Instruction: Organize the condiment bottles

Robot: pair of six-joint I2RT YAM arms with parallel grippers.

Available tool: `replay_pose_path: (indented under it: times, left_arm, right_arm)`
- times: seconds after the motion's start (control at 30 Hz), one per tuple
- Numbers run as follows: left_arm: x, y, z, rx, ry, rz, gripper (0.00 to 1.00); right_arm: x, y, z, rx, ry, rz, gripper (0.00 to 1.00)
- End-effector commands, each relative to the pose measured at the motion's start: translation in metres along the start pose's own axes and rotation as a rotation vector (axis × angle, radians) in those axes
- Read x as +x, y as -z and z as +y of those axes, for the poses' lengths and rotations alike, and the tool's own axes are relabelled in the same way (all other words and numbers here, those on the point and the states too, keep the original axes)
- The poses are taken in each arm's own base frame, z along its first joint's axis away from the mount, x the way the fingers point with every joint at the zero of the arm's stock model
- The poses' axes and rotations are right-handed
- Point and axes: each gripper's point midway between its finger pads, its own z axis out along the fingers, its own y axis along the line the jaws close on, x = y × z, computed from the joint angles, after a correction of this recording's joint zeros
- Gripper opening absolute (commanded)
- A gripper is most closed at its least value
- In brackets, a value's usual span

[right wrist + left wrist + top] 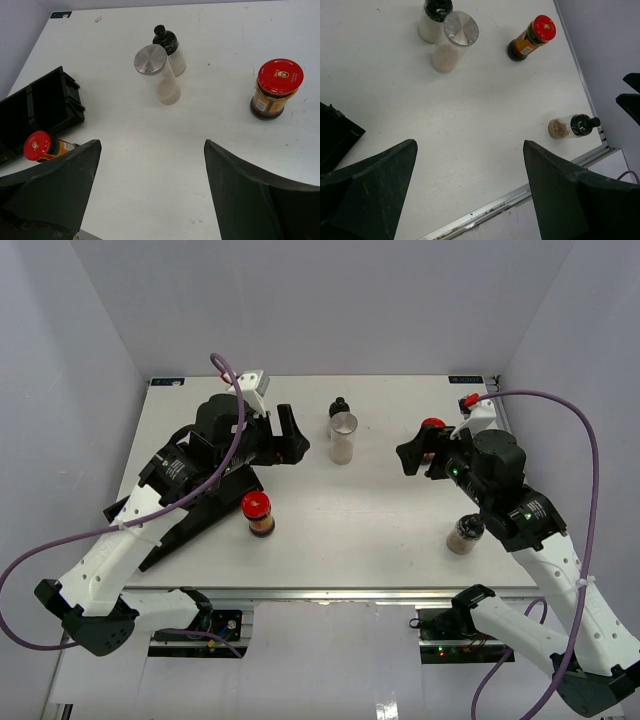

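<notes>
- The black tray [190, 525] lies on the left side of the white table [340, 530], partly under the left arm.
- The left claw [291, 436] hangs over the table. Its two fingers are wide apart and hold nothing.
- A red-cap jar [258, 513] with brown stuff inside stands just beside the tray.
- In the middle, a silver-cap jar [343, 436] stands touching, or almost touching, a black-cap jar [339, 407] behind it.
- The right claw [415, 457] has its fingers apart too, with nothing in them.
- A second red-cap jar [433, 427] stands near the right claw.
- A small black-top jar [465, 533] stands by the right arm, near the front edge.
</notes>
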Motion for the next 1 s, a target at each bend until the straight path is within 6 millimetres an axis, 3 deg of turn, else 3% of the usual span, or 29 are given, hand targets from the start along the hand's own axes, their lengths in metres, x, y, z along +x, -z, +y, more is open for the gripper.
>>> replay_pose_path:
  times: [0.0,0.17,0.23,0.33,0.43,0.7,0.8,0.97]
  left_arm:
    - [-0.009,0.006,0.007,-0.04,-0.007,-0.032,0.98]
    - [0.006,0.002,0.021,-0.112,0.03,0.004,0.98]
    - [0.017,-0.001,0.038,-0.202,0.051,0.029,0.98]
    - [0.04,0.001,0.08,-0.438,0.062,0.095,0.95]
    - [0.061,0.007,0.099,-0.538,0.077,0.155,0.92]
    - [0.114,0.005,0.113,-0.541,0.104,0.257,0.89]
    - [0.136,0.006,0.13,-0.615,0.1,0.304,0.89]
    - [0.148,0.0,0.141,-0.674,0.091,0.33,0.9]
  right_arm:
    - [-0.004,0.002,0.005,-0.027,-0.001,-0.02,0.9]
    - [0.002,-0.001,0.004,-0.02,-0.009,0.0,0.9]
    - [0.005,-0.001,0.004,-0.022,-0.015,0.001,0.9]
    - [0.007,-0.001,0.004,-0.031,-0.02,0.0,0.9]
    - [0.01,-0.002,0.004,-0.028,-0.027,0.007,0.9]
    - [0.018,0.001,0.0,-0.026,-0.023,0.001,0.9]
    - [0.017,0.005,-0.001,-0.027,-0.024,-0.011,0.9]
    - [0.015,0.009,0.001,-0.042,-0.021,-0.021,0.9]
